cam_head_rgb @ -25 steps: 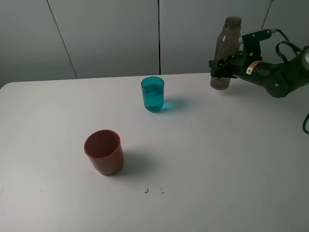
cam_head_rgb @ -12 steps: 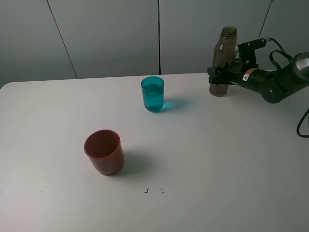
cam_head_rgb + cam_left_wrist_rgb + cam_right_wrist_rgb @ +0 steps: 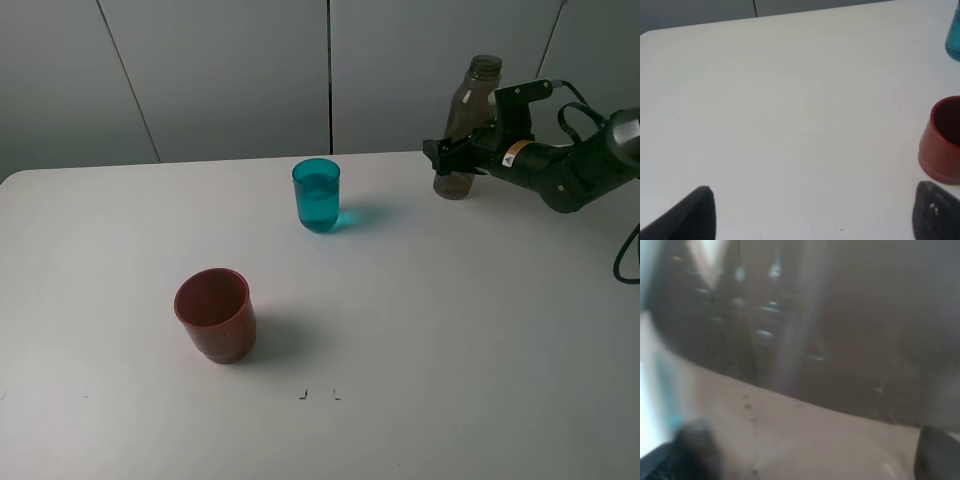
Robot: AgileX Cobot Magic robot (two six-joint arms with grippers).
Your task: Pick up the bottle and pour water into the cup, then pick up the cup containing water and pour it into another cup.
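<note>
The smoky grey-brown bottle [image 3: 468, 120] stands upright on the table at the back right. My right gripper [image 3: 448, 158] sits around its lower half with the jaws spread. In the right wrist view the bottle [image 3: 805, 315] fills the picture, and both fingertips sit wide apart at its sides. The teal-blue cup [image 3: 316, 195] stands at the middle back with water in it. It also shows in the left wrist view [image 3: 954, 35]. The red-brown cup [image 3: 214, 314] stands front left and looks empty. My left gripper [image 3: 815, 215] is open and empty, high over the table beside the red cup [image 3: 942, 140].
The white table [image 3: 450, 330] has a grey panelled wall right behind its back edge. Two small dark marks [image 3: 318, 394] lie near the front middle. My left arm is out of the exterior high view.
My right arm lowered the bottle and stood it on the table at the back right. The jaws have since spread apart around it. The cups have not moved.
</note>
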